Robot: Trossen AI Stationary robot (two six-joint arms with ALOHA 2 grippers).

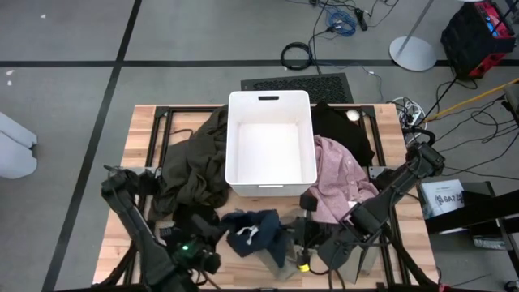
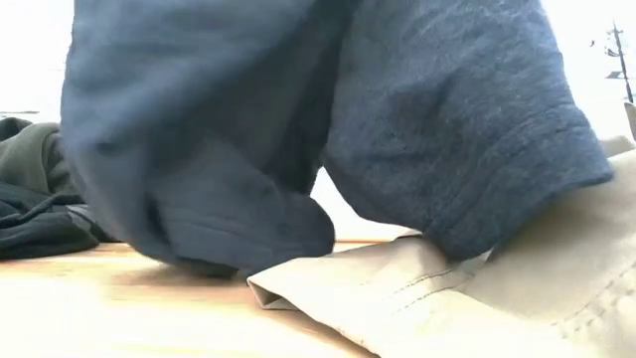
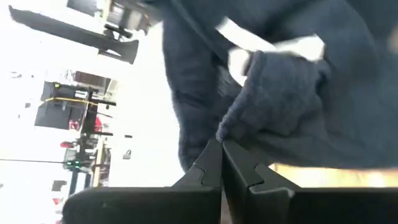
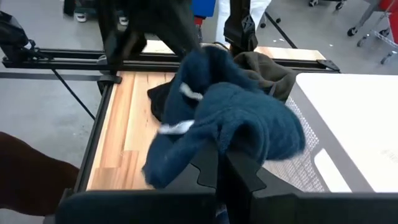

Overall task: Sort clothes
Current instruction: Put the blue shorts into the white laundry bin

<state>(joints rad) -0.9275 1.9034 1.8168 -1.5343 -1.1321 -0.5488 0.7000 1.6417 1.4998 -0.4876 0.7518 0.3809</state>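
**Navy garment pinched by both grippers at the front of the table**

Navy blue fabric [image 1: 258, 231] is seen bunched near the front edge of the wooden table [image 1: 138, 130], in front of the white bin [image 1: 271, 143]. It is gripped from both sides. The left gripper [image 3: 222, 144] is shown with its fingers pressed together on a fold of the navy garment, and the right gripper [image 4: 222, 151] is likewise closed on another fold of the same cloth, which is draped over its fingertips in the right wrist view. White drawstrings [image 1: 246, 234] are visible on the navy piece.

From the low view, the navy garment [image 2: 328, 129] is seen hanging down and resting partly on a khaki tan garment [image 2: 467, 298] that is spread on the tabletop beneath it. At the far left of that view, dark olive fabric [image 2: 30, 149] and a black garment [image 2: 40, 224] lie on the wood.

In the high view, the large dark olive garment [image 1: 195, 162] is heaped against the left wall of the bin, with one part draped toward the bin's back corner. The pale pink garment [image 1: 340, 174] is spread just beside the bin's right wall, and a black garment [image 1: 345, 130] lies behind it, near the back right corner. Another black piece [image 1: 199, 221] is seen between the olive heap and the navy garment. The bin's inside appears white and bare.
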